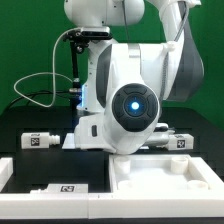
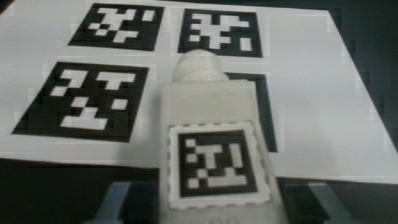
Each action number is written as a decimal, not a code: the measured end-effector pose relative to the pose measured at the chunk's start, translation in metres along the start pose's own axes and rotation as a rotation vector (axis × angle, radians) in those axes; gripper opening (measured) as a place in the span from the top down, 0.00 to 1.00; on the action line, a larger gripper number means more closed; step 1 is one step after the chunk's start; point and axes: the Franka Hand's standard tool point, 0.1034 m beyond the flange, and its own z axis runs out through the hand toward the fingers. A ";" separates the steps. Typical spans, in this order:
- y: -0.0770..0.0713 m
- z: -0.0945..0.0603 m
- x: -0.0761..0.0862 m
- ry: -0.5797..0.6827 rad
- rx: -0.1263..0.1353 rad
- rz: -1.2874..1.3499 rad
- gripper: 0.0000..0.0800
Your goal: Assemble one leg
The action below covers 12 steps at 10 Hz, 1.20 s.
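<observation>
**Item:** table leg [image 2: 210, 120], white, one piece, narrowed at the far end.

**Location:** The table leg is between the gripper [image 2: 214, 205] fingers over the marker board [image 2: 329, 100]. Whether it touches the board cannot be told. The narrowed end is pointed away from the wrist.

**End effector:** The gripper is closing on the thick end of the leg. The fingers [image 2: 128, 205] are seen on either side, with a small gap left. In the exterior view the gripper is hidden behind the arm [image 1: 130, 100].

**Other parts:** One loose white part [image 1: 38, 141] is seen at the exterior view's left and a second loose part [image 1: 178, 143] at its right. They lie well apart on the black table [image 1: 12, 148].

**Step in hand (judged):** The leg is being grasped. The receiving tabletop is seen at the exterior view's lower right.

**Handling advice:**
- A firm, centred grip is to be kept so that the leg is not tilted between the pads.
- The narrowed end should be brought square over the hole before it is lowered.
- The leg should be seated straight before it is turned, as a slanted entry would likely bind.
- The loose parts are to be avoided in transit.

**Markings:** No brand or legible writing is found. One black-and-white fiducial tag [image 2: 217, 160] is carried on the leg. Four tags are borne by the marker board, one partly covered by the leg. Tags are visible on each loose part.
</observation>
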 end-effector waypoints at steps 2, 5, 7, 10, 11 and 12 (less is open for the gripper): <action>-0.021 -0.059 -0.016 0.099 0.070 -0.063 0.64; -0.027 -0.106 -0.025 0.194 0.040 -0.086 0.64; -0.025 -0.112 -0.022 0.339 0.032 -0.079 0.64; -0.049 -0.172 -0.026 0.562 0.084 -0.108 0.64; -0.047 -0.203 -0.024 0.680 0.085 -0.141 0.64; -0.044 -0.214 -0.021 0.779 0.069 -0.151 0.64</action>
